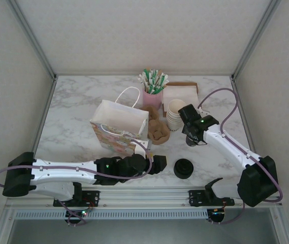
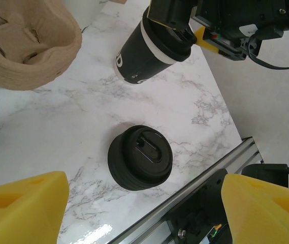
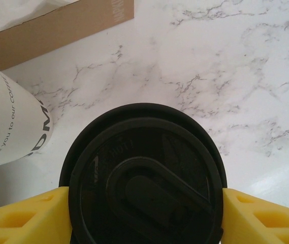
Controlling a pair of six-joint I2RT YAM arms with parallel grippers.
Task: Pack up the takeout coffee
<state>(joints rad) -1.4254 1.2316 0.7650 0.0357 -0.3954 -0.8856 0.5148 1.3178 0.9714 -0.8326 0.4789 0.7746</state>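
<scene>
Right hand (image 3: 144, 216) clamped on takeout coffee (image 2: 147, 53) at its black lid, cup tilted over tabletop (image 2: 83, 117); left hand (image 2: 144, 213) released, apart from the cup.

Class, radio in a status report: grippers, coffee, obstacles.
Left gripper open, empty. Right gripper shut on lidded cup, not yet in bag. Cardboard carrier between cup and bag; lid stack near left gripper.

The left arm lay low along the near edge, its end effector (image 1: 158, 163) agape (fingers (image 2: 22, 208) wide apart); the right end effector (image 1: 192, 141) clamped the takeout coffee (image 2: 152, 48).
</scene>
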